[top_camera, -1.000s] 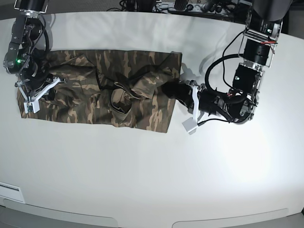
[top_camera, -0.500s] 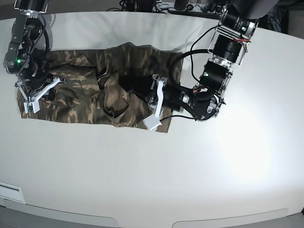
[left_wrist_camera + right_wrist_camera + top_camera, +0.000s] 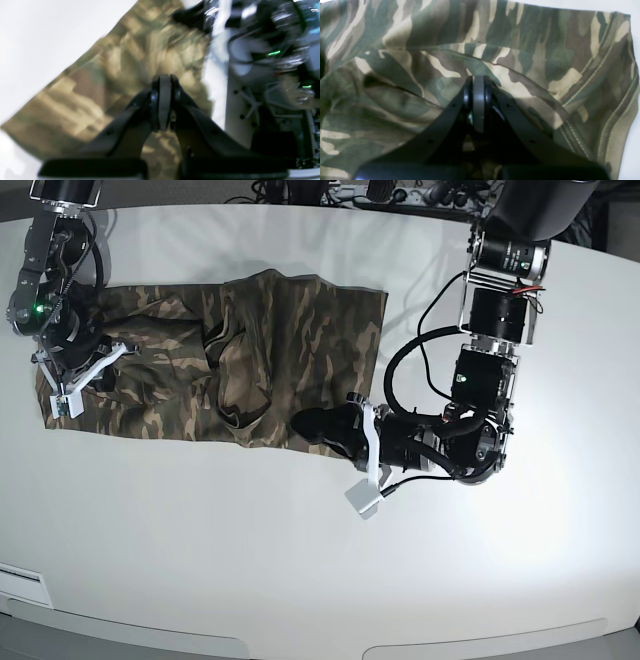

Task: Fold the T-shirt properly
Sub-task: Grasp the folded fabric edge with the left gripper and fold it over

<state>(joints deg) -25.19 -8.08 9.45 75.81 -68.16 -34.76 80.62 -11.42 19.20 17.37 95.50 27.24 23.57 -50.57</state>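
The camouflage T-shirt (image 3: 200, 370) lies crumpled across the far left of the white table (image 3: 300, 560), with a raised fold near its middle. My left gripper (image 3: 305, 423) is at the shirt's front right edge. In the blurred left wrist view it (image 3: 161, 80) is shut over the cloth (image 3: 105, 75); I cannot tell if cloth is pinched. My right gripper (image 3: 75, 380) is above the shirt's left end. In the right wrist view it (image 3: 478, 80) is shut, and the shirt (image 3: 532, 50) lies below its tips.
Cables and equipment (image 3: 400, 195) lie along the table's far edge. A white label (image 3: 20, 585) sits at the front left edge. The left arm's body (image 3: 470, 440) hangs over the table right of the shirt.
My left gripper swept left over the shirt's right end, dragging cloth into a fold, then drew back toward the front edge. The right gripper has not moved.
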